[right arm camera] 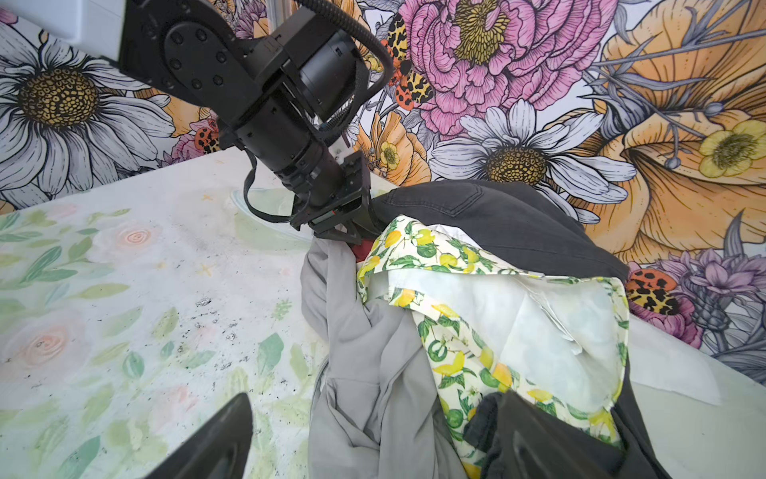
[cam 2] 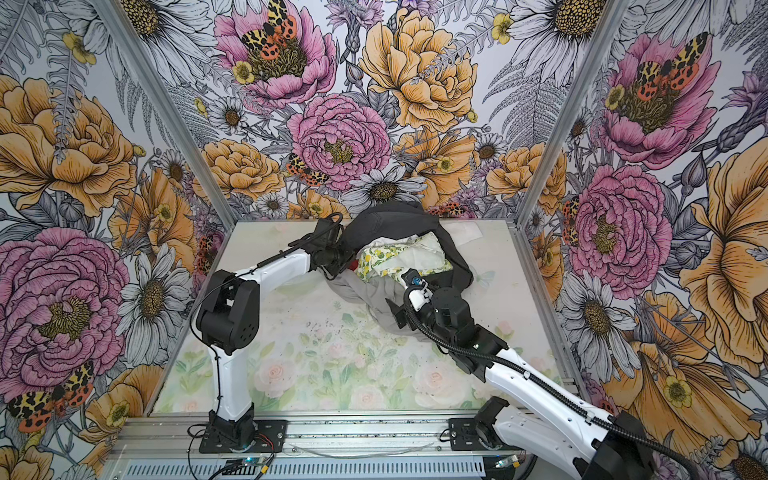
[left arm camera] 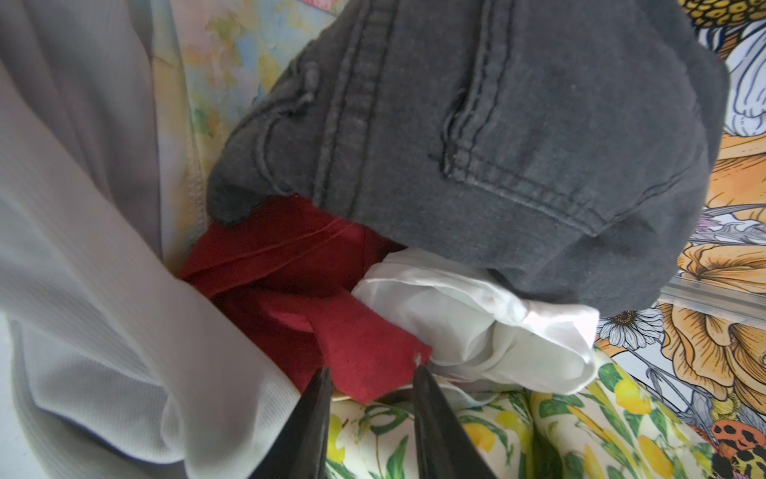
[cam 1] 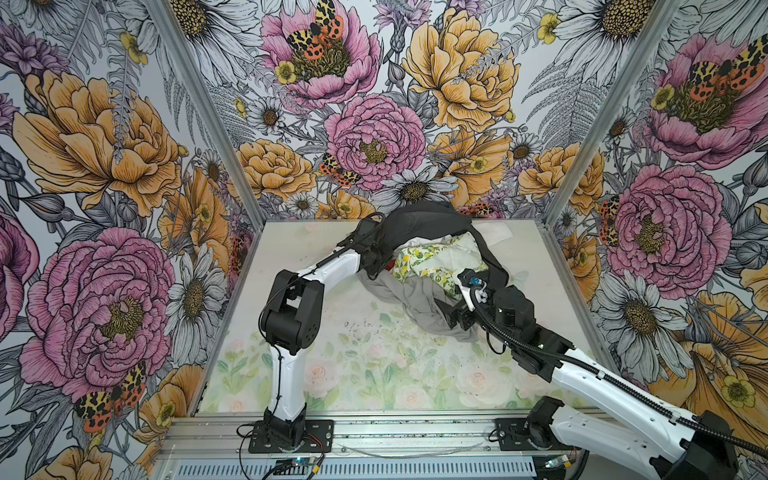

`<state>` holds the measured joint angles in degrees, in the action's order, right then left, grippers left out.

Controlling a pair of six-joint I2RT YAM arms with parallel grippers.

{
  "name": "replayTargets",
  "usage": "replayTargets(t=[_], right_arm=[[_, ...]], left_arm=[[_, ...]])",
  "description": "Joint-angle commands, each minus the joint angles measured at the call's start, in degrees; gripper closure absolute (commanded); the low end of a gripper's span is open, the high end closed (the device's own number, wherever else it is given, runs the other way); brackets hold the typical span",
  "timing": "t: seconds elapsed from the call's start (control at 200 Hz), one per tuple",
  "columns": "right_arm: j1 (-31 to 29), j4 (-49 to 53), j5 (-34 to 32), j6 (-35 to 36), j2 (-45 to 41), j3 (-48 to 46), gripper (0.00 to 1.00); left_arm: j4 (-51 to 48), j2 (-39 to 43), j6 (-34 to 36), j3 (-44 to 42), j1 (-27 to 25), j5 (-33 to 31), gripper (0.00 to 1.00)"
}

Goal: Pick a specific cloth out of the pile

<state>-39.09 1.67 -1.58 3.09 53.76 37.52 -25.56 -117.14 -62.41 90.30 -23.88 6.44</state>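
The cloth (left arm camera: 298,265), plain deep red, lies in the pile (cam 1: 436,257) under a dark charcoal garment (left arm camera: 497,124) and beside a light grey garment (left arm camera: 83,249). My left gripper (left arm camera: 373,373) is at the pile's left side and stands open around a corner flap of the cloth, one fingertip on each side. In both top views only a red sliver (cam 1: 390,264) (cam 2: 353,264) shows at that gripper. A white piece (left arm camera: 476,327) and the lemon-print cloth (left arm camera: 580,435) touch the flap. My right gripper (right arm camera: 373,435) stands wide open over the grey garment (right arm camera: 373,373) at the pile's near edge.
A flat white cloth (cam 1: 494,232) lies on the table (cam 1: 332,353) behind the pile at the back right. Flower-printed walls with metal posts (cam 1: 548,224) close in three sides. The charcoal garment (cam 1: 415,224) reaches the back wall.
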Motion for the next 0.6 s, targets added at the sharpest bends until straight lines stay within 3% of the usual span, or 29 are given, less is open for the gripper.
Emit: replayTargets(t=[0.0, 0.595], right_arm=[[-0.4, -1.7, 4.2, 2.0, 1.1, 0.0, 0.08], [-0.5, -1.2, 6.2, 2.0, 1.3, -0.1, 0.08]], left_arm=[[-0.6, -1.1, -1.1, 2.2, 0.4, -0.5, 0.65], [-1.5, -6.2, -2.5, 6.9, 1.0, -0.6, 0.69]])
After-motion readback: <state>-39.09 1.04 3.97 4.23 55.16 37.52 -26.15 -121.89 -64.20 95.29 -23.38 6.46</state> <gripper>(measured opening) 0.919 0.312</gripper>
